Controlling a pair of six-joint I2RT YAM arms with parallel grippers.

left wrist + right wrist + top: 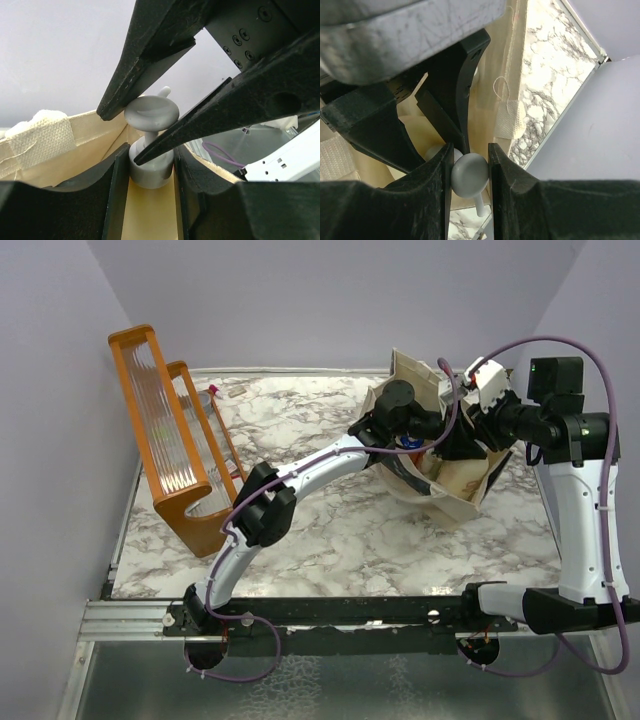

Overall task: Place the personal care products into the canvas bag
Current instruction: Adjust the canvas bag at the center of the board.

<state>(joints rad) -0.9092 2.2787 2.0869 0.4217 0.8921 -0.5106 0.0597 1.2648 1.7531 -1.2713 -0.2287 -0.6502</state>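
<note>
The beige pump bottle [150, 212] has a grey collar and a grey pump head [150, 111]. My left gripper [150, 165] is shut on its body and collar, one finger on each side. My right gripper [470, 159] is shut on the pump head [469, 174], with its black fingers [210, 107] coming in from above in the left wrist view. Both grippers, left [428, 428] and right [458, 436], meet over the open mouth of the canvas bag [462, 498], and hide the bottle's pump head and collar in the top view. A blue cap [410, 443] peeks out inside the bag.
An orange wooden rack [165, 445] stands at the table's left edge. The bag's cloth wall and handle patch [40, 137] rise close behind the bottle. The marble tabletop [330, 530] lies in front of the bag.
</note>
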